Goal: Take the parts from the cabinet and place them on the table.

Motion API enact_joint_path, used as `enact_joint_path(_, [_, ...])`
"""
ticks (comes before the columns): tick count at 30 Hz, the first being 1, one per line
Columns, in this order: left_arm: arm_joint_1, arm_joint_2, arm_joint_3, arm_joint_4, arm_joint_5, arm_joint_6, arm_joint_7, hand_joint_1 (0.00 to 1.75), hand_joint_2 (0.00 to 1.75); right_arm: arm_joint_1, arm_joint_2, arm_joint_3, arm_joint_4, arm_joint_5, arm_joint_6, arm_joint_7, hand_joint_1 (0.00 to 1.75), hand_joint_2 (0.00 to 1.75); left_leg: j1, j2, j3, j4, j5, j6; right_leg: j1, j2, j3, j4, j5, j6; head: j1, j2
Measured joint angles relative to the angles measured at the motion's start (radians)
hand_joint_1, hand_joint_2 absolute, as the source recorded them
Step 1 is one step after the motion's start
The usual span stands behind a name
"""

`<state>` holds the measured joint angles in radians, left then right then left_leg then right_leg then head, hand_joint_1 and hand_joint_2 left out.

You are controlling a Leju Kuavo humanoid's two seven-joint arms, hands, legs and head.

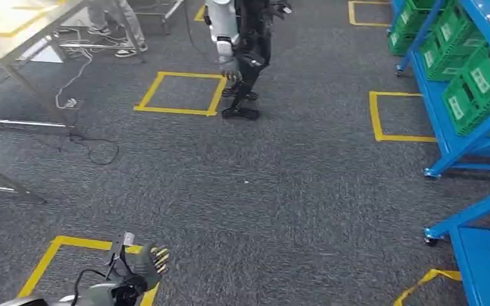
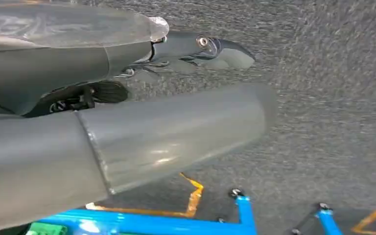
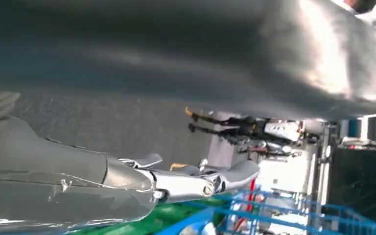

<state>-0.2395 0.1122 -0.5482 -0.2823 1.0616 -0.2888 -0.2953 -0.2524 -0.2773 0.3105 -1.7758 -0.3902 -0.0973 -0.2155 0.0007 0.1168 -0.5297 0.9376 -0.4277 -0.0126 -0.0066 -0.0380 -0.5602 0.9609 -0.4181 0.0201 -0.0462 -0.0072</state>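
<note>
The blue cabinet (image 1: 457, 138) stands along the right side of the head view, with several green bins (image 1: 478, 83) on its shelves; what lies inside them is too small to make out. A pale-topped table (image 1: 14, 29) on metal legs is at the far left. My left hand (image 1: 148, 262) hangs low at the bottom left over a yellow floor square, fingers apart and holding nothing. In the left wrist view the left hand (image 2: 127, 127) shows a thick thumb and a dark finger (image 2: 210, 48) stretched over carpet. My right hand (image 3: 127, 181) has its fingers extended, nothing in it.
Another robot (image 1: 242, 44) stands at the far centre beside a yellow taped square (image 1: 180, 93). A person's legs (image 1: 118, 29) are by the table. Cables (image 1: 80, 83) trail on the grey carpet at the left. A second blue rack (image 1: 478, 255) sits at the near right.
</note>
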Motion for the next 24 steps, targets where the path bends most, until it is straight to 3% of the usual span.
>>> enact_joint_path(1, [-0.001, 0.0, 0.0, 0.0, -0.003, 0.004, -0.003, 0.0, 0.0, -0.001, 0.0, 0.0, 0.0, 0.001, 0.0, 0.0, 0.0, 0.0, 0.003, 0.01, 0.002, 0.002, -0.004, -0.007, -0.001, 0.013, 0.001, -0.005, 0.004, -0.007, 0.0, 0.0])
enact_joint_path(2, [-0.002, 0.004, 0.0, 0.0, -0.005, 0.012, -0.006, 0.0, 0.0, -0.001, 0.0, 0.001, -0.001, 0.003, 0.0, 0.0, 0.0, 0.0, 0.01, -0.034, -0.002, 0.02, -0.023, -0.015, -0.005, 0.022, 0.005, -0.01, 0.009, -0.014, -0.002, 0.0])
enact_joint_path(3, [-0.002, 0.006, -0.001, 0.0, -0.017, 0.026, -0.019, 0.0, 0.0, -0.006, 0.0, 0.002, -0.001, 0.003, 0.0, 0.001, 0.0, 0.0, 0.011, -0.077, -0.025, 0.07, -0.056, -0.016, -0.006, 0.031, 0.003, -0.01, 0.011, -0.021, -0.004, 0.0])
enact_joint_path(4, [0.0, 0.009, -0.003, 0.0, -0.032, 0.043, -0.033, 0.0, 0.0, -0.008, 0.0, 0.004, -0.001, 0.003, 0.0, 0.002, 0.0, 0.0, 0.011, -0.097, -0.064, 0.152, -0.097, -0.016, -0.005, 0.039, 0.001, -0.011, 0.012, -0.024, -0.009, 0.0])
enact_joint_path(6, [0.008, 0.016, -0.01, 0.0, -0.046, 0.069, -0.056, 0.0, 0.0, -0.008, 0.0, 0.01, 0.0, 0.001, -0.002, 0.002, 0.0, 0.0, 0.009, -0.112, -0.155, 0.325, -0.161, -0.017, -0.002, 0.064, -0.002, -0.01, 0.014, -0.029, -0.013, 0.0])
enact_joint_path(7, [0.013, 0.02, -0.013, 0.0, -0.049, 0.072, -0.063, 0.0, 0.0, -0.008, 0.0, 0.012, 0.002, -0.003, -0.002, 0.0, 0.0, 0.0, 0.009, -0.112, -0.177, 0.357, -0.158, -0.015, -0.001, 0.079, -0.003, -0.01, 0.015, -0.03, -0.014, 0.0])
enact_joint_path(8, [0.016, 0.021, -0.017, 0.0, -0.049, 0.073, -0.067, 0.0, 0.0, -0.009, 0.0, 0.014, 0.004, -0.005, -0.002, -0.002, 0.0, 0.0, 0.008, -0.113, -0.171, 0.335, -0.132, -0.012, -0.001, 0.092, -0.002, -0.01, 0.015, -0.03, -0.015, 0.0])
enact_joint_path(10, [0.016, 0.024, -0.02, 0.0, -0.047, 0.075, -0.074, 0.0, 0.0, -0.013, 0.0, 0.016, 0.008, -0.008, -0.003, -0.007, 0.0, 0.0, 0.008, -0.125, -0.108, 0.185, -0.041, -0.003, 0.0, 0.117, -0.002, -0.009, 0.016, -0.029, -0.017, 0.0])
enact_joint_path(11, [0.016, 0.025, -0.022, 0.0, -0.044, 0.077, -0.076, 0.0, 0.0, -0.017, 0.0, 0.018, 0.01, -0.009, -0.003, -0.009, 0.0, 0.0, 0.009, -0.159, -0.065, 0.094, 0.0, 0.004, -0.001, 0.128, -0.002, -0.008, 0.016, -0.028, -0.017, 0.0])
enact_joint_path(12, [0.018, 0.029, -0.023, 0.0, -0.039, 0.08, -0.077, 0.0, 0.0, -0.022, 0.0, 0.019, 0.012, -0.011, -0.003, -0.011, 0.0, 0.0, 0.008, -0.208, -0.04, 0.038, 0.012, 0.01, 0.002, 0.137, -0.006, -0.006, 0.016, -0.025, -0.016, 0.0])
enact_joint_path(13, [0.018, 0.031, -0.024, 0.0, -0.037, 0.08, -0.08, 0.0, 0.0, -0.025, 0.0, 0.021, 0.015, -0.011, -0.003, -0.012, 0.0, 0.0, 0.014, -0.194, -0.032, 0.01, 0.007, 0.005, 0.004, 0.152, -0.012, 0.001, 0.015, -0.02, -0.016, 0.0])
enact_joint_path(14, [0.02, 0.032, -0.024, 0.0, -0.035, 0.081, -0.08, 0.0, 0.0, -0.026, 0.0, 0.023, 0.016, -0.011, -0.003, -0.016, 0.0, 0.0, 0.008, -0.183, -0.031, 0.014, 0.007, 0.006, -0.001, 0.163, -0.015, -0.001, 0.018, -0.014, -0.015, 0.0])
enact_joint_path(16, [0.02, 0.032, -0.024, 0.0, -0.034, 0.082, -0.082, 0.0, 0.0, -0.024, 0.0, 0.024, 0.018, -0.012, -0.003, -0.016, 0.0, 0.0, 0.01, -0.162, -0.026, 0.006, 0.01, 0.017, -0.001, 0.187, -0.019, -0.008, 0.021, 0.001, -0.016, 0.0])
enact_joint_path(17, [0.019, 0.029, -0.024, 0.0, -0.034, 0.082, -0.082, 0.0, 0.0, -0.023, 0.0, 0.023, 0.018, -0.012, -0.003, -0.017, 0.0, 0.0, 0.016, -0.145, -0.022, -0.003, 0.015, 0.021, -0.002, 0.158, -0.029, 0.002, 0.015, 0.001, -0.013, 0.0])
enact_joint_path(18, [0.02, 0.029, -0.024, 0.0, -0.034, 0.081, -0.083, 0.0, 0.0, -0.028, 0.0, 0.023, 0.018, -0.012, -0.003, -0.018, 0.0, 0.0, 0.015, -0.137, -0.019, -0.004, 0.015, 0.024, 0.001, 0.101, -0.044, 0.039, -0.013, 0.007, -0.008, 0.0])
enact_joint_path(19, [0.021, 0.029, -0.024, 0.0, -0.034, 0.081, -0.083, 0.0, 0.0, -0.029, 0.0, 0.024, 0.018, -0.012, -0.003, -0.019, 0.0, 0.0, 0.013, -0.124, -0.017, -0.004, 0.012, 0.03, -0.001, 0.069, -0.077, 0.114, -0.055, 0.011, -0.001, 0.0])
enact_joint_path(21, [0.027, 0.029, -0.024, 0.0, -0.032, 0.082, -0.084, 0.0, 0.0, -0.025, 0.0, 0.025, 0.02, -0.012, -0.003, -0.018, 0.0, 0.0, 0.01, -0.099, -0.017, -0.003, 0.01, 0.032, -0.006, 0.049, -0.157, 0.289, -0.128, 0.02, 0.002, 0.0])
enact_joint_path(22, [0.029, 0.029, -0.024, 0.0, -0.032, 0.082, -0.083, 0.0, 0.0, -0.024, 0.0, 0.025, 0.022, -0.012, -0.003, -0.018, 0.0, 0.0, 0.01, -0.086, -0.016, -0.003, 0.01, 0.031, -0.009, 0.047, -0.177, 0.332, -0.136, 0.023, 0.003, 0.0])
enact_joint_path(23, [0.03, 0.029, -0.024, 0.0, -0.032, 0.082, -0.084, 0.0, 0.0, -0.022, 0.0, 0.025, 0.024, -0.012, -0.003, -0.018, 0.0, 0.0, 0.01, -0.074, -0.015, -0.003, 0.008, 0.03, -0.012, 0.045, -0.172, 0.322, -0.119, 0.026, 0.003, 0.0])
enact_joint_path(24, [0.03, 0.029, -0.024, 0.0, -0.032, 0.082, -0.083, 0.0, 0.0, -0.023, 0.0, 0.025, 0.024, -0.012, -0.003, -0.018, 0.0, 0.0, 0.01, -0.063, -0.013, -0.002, 0.005, 0.028, -0.015, 0.041, -0.142, 0.264, -0.083, 0.028, 0.003, 0.0])
